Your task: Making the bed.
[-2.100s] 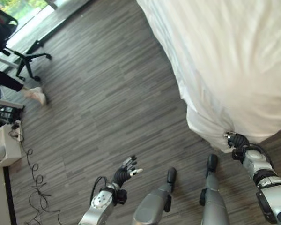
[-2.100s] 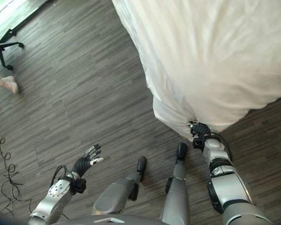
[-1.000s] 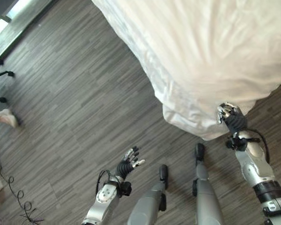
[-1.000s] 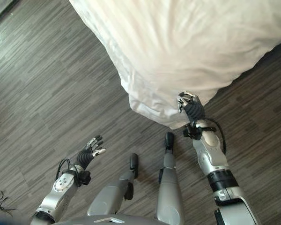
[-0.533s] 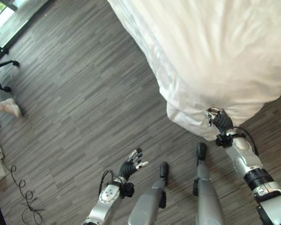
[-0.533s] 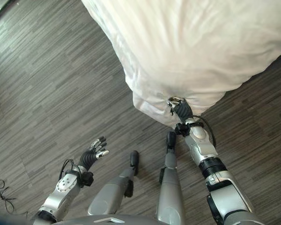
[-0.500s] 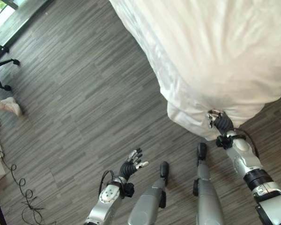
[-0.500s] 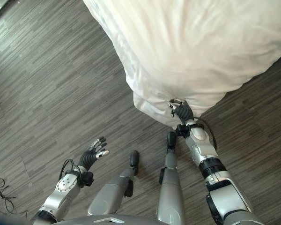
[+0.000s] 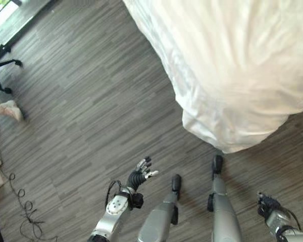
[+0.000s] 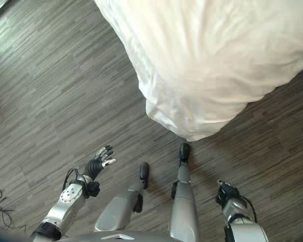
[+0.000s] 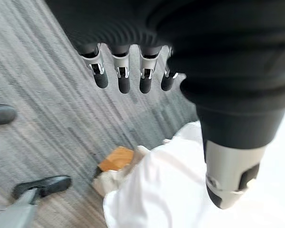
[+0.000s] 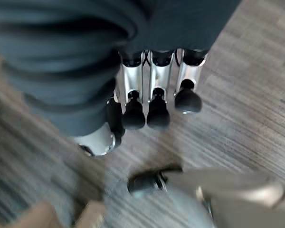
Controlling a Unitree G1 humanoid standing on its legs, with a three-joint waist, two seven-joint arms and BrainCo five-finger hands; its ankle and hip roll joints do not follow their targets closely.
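- Left eye view: the rumpled white duvet (image 9: 232,65) drapes over the bed's near corner, its lowest fold (image 9: 227,136) hanging close to the grey wood-plank floor (image 9: 91,116). You have neither hand on it, so the corner hangs under its own weight alone.
- Your right hand (image 10: 226,194) sits low at your right side, well apart from the hanging fold. In the right wrist view its fingers (image 12: 154,102) are bent loosely over bare floor and hold nothing.
- Your left hand (image 9: 140,173) is raised over the floor to your left, fingers spread and empty, well clear of the bed; it looks held out for balance, not for work.
- In the left wrist view, straight fingers (image 11: 123,78) point toward the bed's corner, where a tan wooden foot (image 11: 115,159) peeks out beneath the white cloth (image 11: 156,185).
- A judgement: the corner looks bunched and uneven, so it probably needs regrasping and pulling square.
- A black office chair base (image 9: 2,63) and a person's pale shoe (image 9: 10,108) stand at the far left, away from your path.
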